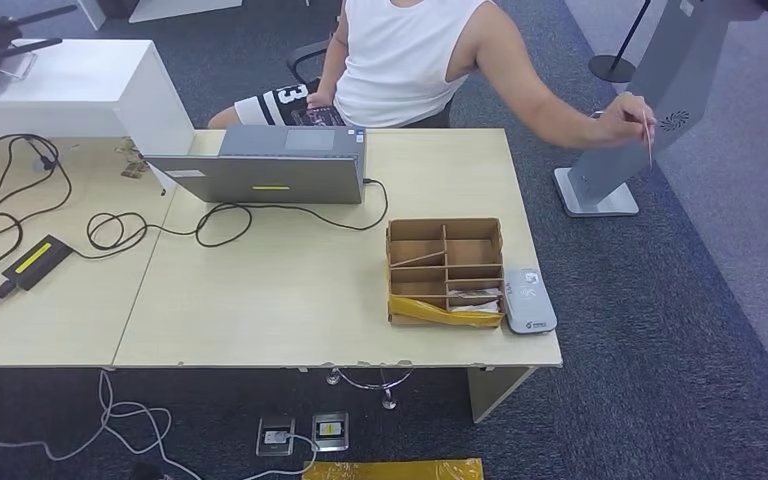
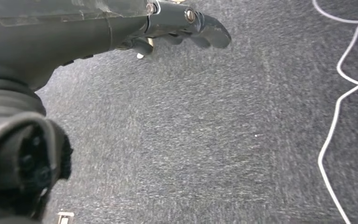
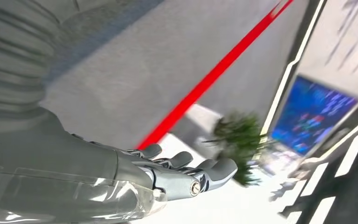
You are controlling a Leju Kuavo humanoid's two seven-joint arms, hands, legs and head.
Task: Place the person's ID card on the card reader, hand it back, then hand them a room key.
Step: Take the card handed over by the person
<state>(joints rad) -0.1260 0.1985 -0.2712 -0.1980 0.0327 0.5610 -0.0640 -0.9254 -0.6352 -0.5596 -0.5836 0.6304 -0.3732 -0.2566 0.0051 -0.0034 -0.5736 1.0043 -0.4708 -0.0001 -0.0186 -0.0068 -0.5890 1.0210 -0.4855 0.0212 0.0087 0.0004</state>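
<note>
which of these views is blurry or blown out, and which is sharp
Head view: sharp and evenly lit, the card reader and divided cardboard box are crisp. Right wrist view: background smeared and soft, white area beneath the right hand blown out, reflections on its clear cover. Left wrist view: carpet grain slightly streaked, left hand dark but readable.

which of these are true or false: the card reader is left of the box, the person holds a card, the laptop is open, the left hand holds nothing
1. The reader lies left of the box. False: it lies right of it, touching its side.
2. The person's hand holds a card. True.
3. The laptop is open. True: its lid is up.
4. The left hand holds nothing. True: its fingers hang over carpet.
</note>
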